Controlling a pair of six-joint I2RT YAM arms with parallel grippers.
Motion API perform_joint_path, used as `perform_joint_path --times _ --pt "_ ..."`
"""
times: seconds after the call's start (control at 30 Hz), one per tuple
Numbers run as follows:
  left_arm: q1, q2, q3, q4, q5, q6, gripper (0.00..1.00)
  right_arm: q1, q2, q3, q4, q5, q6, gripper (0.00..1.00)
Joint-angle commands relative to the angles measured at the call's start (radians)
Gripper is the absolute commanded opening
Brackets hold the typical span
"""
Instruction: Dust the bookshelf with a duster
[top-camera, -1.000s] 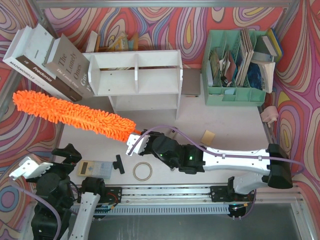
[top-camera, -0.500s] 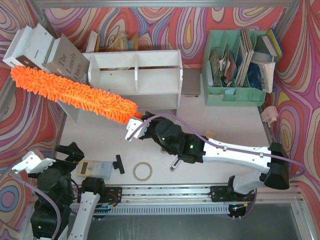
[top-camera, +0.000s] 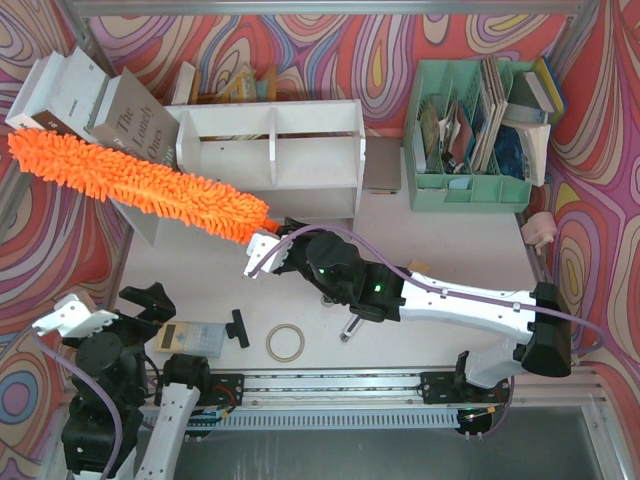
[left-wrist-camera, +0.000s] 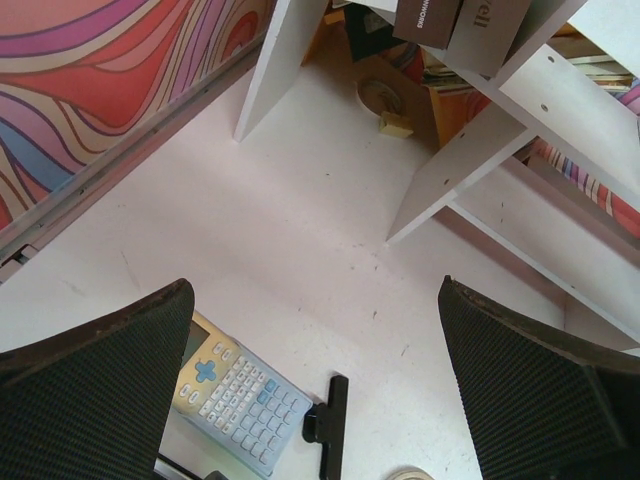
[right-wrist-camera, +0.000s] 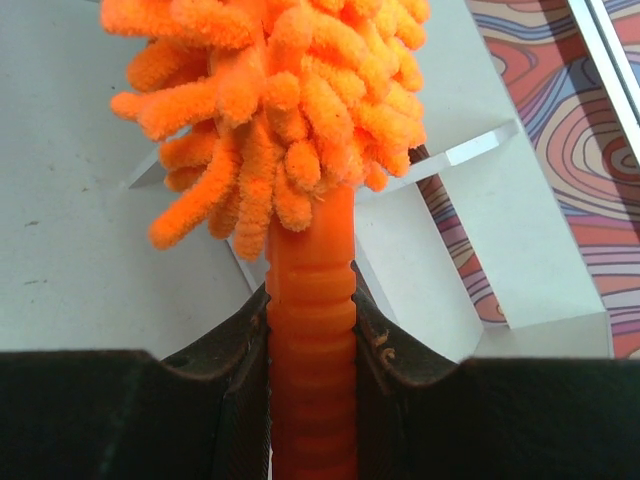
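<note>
The white bookshelf (top-camera: 270, 150) stands at the back centre of the table. The fluffy orange duster (top-camera: 140, 185) slants from the far left down to the shelf's lower left corner, over its left side and the leaning books; contact cannot be told. My right gripper (top-camera: 262, 250) is shut on the ribbed orange handle (right-wrist-camera: 310, 340), fingers (right-wrist-camera: 245, 340) pressed on both sides, with shelf boards (right-wrist-camera: 520, 270) behind the head. My left gripper (top-camera: 105, 310) hovers at the near left, open and empty (left-wrist-camera: 320, 400), facing the shelf's legs (left-wrist-camera: 470, 160).
A calculator (top-camera: 190, 337), a black clip (top-camera: 238, 328) and a tape ring (top-camera: 285, 343) lie near the front edge. Large books (top-camera: 130, 130) lean on the shelf's left end. A mint green file organiser (top-camera: 470, 190) stands at the back right, a tan square (top-camera: 416, 272) before it.
The right arm has carried the duster away from me and up; its head rose from the table's left side onto the books and the shelf's left end. The left arm shifted slightly.
</note>
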Motion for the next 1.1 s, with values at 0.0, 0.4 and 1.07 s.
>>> perform_joint_path --times 0.0,0.4,1.07 --pt "0.003 -0.009 0.006 0.017 0.014 0.020 0.98 -0.007 0.003 0.000 0.032 0.044 0.062 0.00" --pt "0.006 -0.015 0.005 0.020 0.008 0.023 0.98 -0.020 -0.093 -0.167 -0.039 0.050 0.125 0.00" --pt "0.035 -0.046 -0.021 0.053 -0.015 0.032 0.98 -0.031 -0.042 -0.031 0.088 -0.029 0.032 0.00"
